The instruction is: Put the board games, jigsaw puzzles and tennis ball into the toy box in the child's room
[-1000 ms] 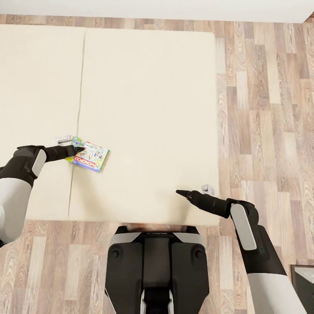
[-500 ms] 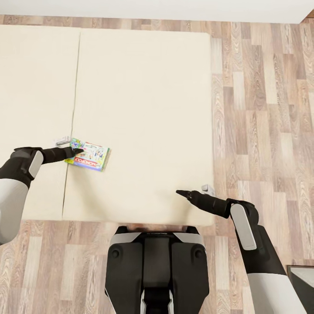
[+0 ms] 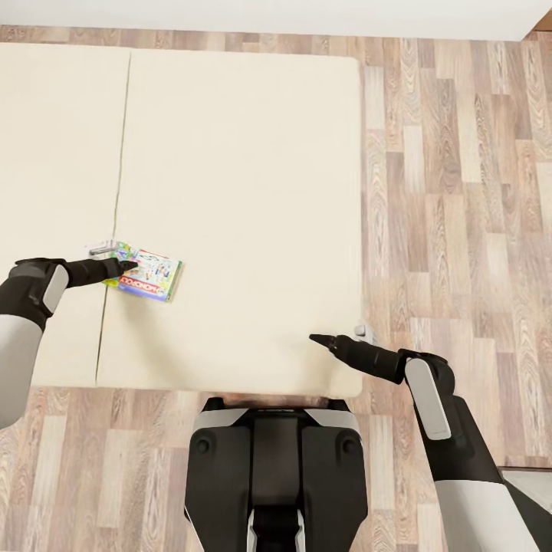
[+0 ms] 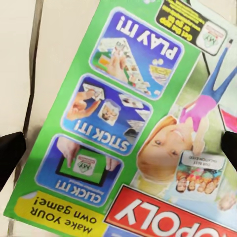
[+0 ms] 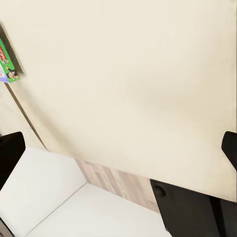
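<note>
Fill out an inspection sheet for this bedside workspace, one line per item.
Surface: beige bed, a seam running down its left part.
Job's things: one green-edged Monopoly board game held in the left gripper; its cover shows close up in the left wrist view.
Clutter: nothing seen.
Grippers: left gripper holding the board game at its left edge, fingers spread wide; right gripper over the bed's near right corner, open and holding nothing.
Cables: nothing seen.
Surroundings: wood-plank floor to the right of and in front of the bed, white wall beyond it.
</note>
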You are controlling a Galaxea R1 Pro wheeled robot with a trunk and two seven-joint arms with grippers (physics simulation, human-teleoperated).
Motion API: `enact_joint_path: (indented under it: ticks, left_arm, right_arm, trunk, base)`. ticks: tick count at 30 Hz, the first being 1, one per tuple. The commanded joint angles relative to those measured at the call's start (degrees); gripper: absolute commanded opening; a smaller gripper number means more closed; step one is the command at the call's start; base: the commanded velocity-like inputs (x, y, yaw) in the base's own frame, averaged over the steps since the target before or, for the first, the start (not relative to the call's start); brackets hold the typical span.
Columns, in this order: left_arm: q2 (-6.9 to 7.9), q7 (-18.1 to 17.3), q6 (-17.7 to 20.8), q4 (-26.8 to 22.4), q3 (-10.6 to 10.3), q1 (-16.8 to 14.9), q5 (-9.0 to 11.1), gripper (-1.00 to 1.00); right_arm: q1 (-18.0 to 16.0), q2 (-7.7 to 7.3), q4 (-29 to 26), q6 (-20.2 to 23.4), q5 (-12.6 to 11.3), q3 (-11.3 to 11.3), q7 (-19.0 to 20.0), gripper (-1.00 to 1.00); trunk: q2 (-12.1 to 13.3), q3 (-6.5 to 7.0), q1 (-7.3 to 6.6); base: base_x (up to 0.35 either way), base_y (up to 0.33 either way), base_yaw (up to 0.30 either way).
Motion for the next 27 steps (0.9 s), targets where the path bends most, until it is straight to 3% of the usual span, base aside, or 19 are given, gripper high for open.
enact_joint_path:
  ticks: [1,27]
  left_arm:
    - [-2.91,-0.23,0.63,2.48,0.13,0.03,0.29,1.0]
    - [-2.94,-0.23,0.58,2.48,0.11,0.01,0.29,1.0]
  right_arm:
    - [-0.03,0.01,0.0,0.22,0.52,-0.07,0.57,1.0]
    - [-0.03,0.01,0.09,0.12,0.52,-0.07,0.63,1.0]
  trunk:
    - [-0.06,-0.06,0.06]
    - [-0.06,-0.06,0.06]
  base:
    - [0.0,-0.229,0.0]
    - [0.0,-0.073,0.0]
